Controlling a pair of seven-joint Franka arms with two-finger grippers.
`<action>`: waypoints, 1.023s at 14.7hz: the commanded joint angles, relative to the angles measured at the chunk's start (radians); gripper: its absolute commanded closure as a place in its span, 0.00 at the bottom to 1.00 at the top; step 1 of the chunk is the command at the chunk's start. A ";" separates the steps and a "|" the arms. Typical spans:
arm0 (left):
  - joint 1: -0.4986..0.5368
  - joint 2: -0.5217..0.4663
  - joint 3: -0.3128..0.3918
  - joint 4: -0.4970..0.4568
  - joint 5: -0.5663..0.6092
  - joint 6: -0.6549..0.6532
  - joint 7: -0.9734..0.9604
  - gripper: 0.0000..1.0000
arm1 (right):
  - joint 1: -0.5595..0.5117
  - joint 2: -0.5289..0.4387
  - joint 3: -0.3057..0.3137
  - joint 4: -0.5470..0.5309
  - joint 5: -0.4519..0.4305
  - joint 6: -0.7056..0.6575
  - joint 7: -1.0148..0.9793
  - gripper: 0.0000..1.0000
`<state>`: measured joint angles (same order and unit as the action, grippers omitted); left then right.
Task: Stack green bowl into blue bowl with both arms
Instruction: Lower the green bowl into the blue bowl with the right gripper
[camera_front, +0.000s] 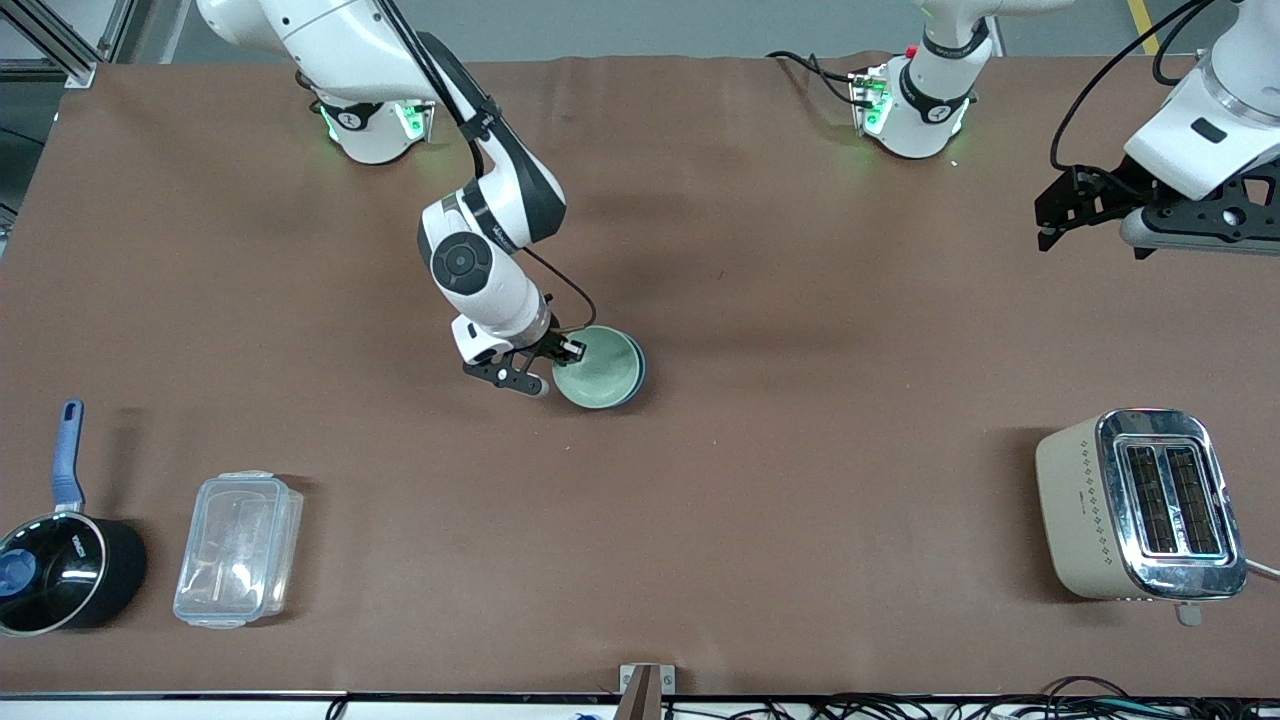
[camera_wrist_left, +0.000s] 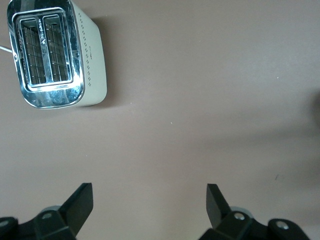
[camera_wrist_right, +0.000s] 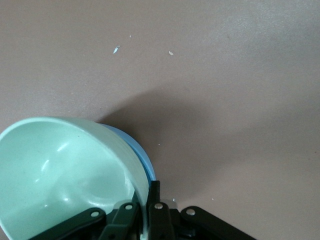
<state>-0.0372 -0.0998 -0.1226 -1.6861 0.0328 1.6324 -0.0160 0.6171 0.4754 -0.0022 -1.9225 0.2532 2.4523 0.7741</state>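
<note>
The pale green bowl (camera_front: 597, 370) sits inside the blue bowl (camera_front: 639, 374) in the middle of the table, and only a strip of the blue rim shows beside it. My right gripper (camera_front: 556, 368) is at the bowls, shut on the green bowl's rim. In the right wrist view the green bowl (camera_wrist_right: 65, 170) fills the corner, the blue bowl (camera_wrist_right: 139, 150) shows as a thin edge under it, and the right gripper (camera_wrist_right: 148, 192) pinches the green rim with one finger inside and one outside. My left gripper (camera_front: 1048, 222) waits open and empty, raised over bare table (camera_wrist_left: 150, 192) toward the left arm's end.
A beige and chrome toaster (camera_front: 1140, 505) stands toward the left arm's end, near the front camera; it also shows in the left wrist view (camera_wrist_left: 55, 55). A black saucepan with a blue handle (camera_front: 60, 570) and a clear plastic container (camera_front: 238, 548) stand toward the right arm's end.
</note>
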 joint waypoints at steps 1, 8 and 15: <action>0.017 0.012 -0.002 -0.007 -0.021 0.006 -0.028 0.00 | 0.007 0.002 0.004 0.004 0.017 -0.009 0.014 0.94; 0.013 0.035 -0.003 0.003 -0.021 0.010 -0.073 0.00 | 0.007 0.002 0.008 0.002 0.017 -0.010 0.017 0.87; 0.011 0.065 -0.003 0.022 -0.021 0.015 -0.078 0.00 | -0.088 -0.130 0.001 0.081 0.012 -0.292 0.033 0.08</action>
<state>-0.0260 -0.0542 -0.1247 -1.6888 0.0316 1.6441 -0.0820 0.5908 0.4395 -0.0076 -1.8708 0.2546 2.2993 0.8021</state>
